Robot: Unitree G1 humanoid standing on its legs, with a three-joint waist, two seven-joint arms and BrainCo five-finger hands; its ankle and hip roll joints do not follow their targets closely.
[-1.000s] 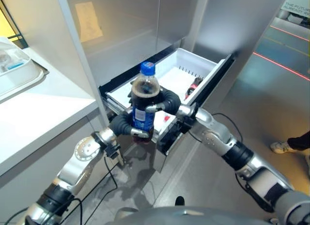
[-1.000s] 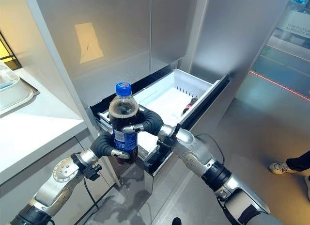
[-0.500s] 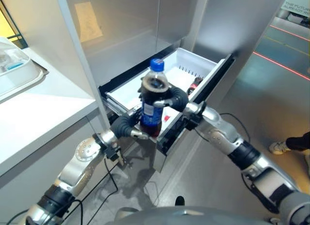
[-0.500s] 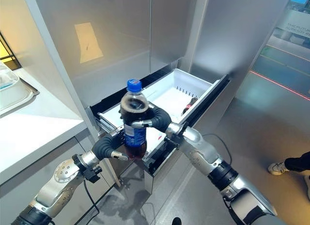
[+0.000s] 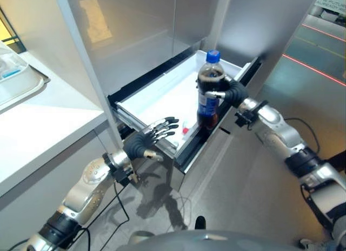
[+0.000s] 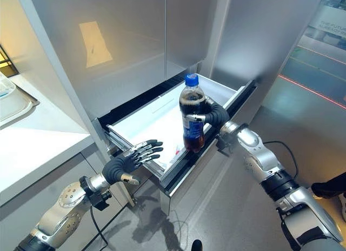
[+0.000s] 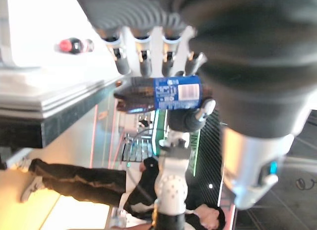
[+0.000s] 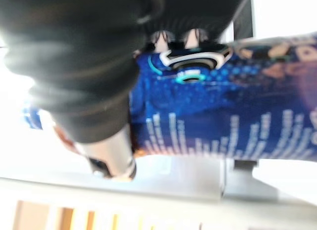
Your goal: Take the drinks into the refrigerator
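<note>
Drawer interior partly washed out white; the lower end of the dark cola bottle with blue cap and blue label (image 5: 208,91) is in plain view, not hidden by the drawer's front edge, and its base doesn't touch the drawer floor. In the right wrist view the bottle label (image 8: 237,111) shows very close and blurred. A small red item (image 5: 185,130) lies on the drawer floor near the front, too small to identify; the left wrist view shows a second small bottle with a red label (image 7: 73,45) lying in the drawer.

Right hand (image 5: 231,92) is wrapped round the cola bottle at label height, fingers curled on it, thumb on the near side. Bottle upright, above the front right part of the open white pull-out refrigerator drawer (image 6: 141,121), just inside its dark front panel. Right arm reaches in from the right, forearm roughly level, wrist over the drawer front.

Left hand (image 6: 131,156) holds nothing, fingers straight and spread, palm sideways, at the drawer's front left corner; contact with the rail unclear. Left arm comes up from lower left, elbow bent.

White countertop (image 5: 38,132) at left with a clear tray (image 5: 19,80), partly cut off at the edge. A person in dark clothes (image 7: 79,178) shows in the left wrist view.
</note>
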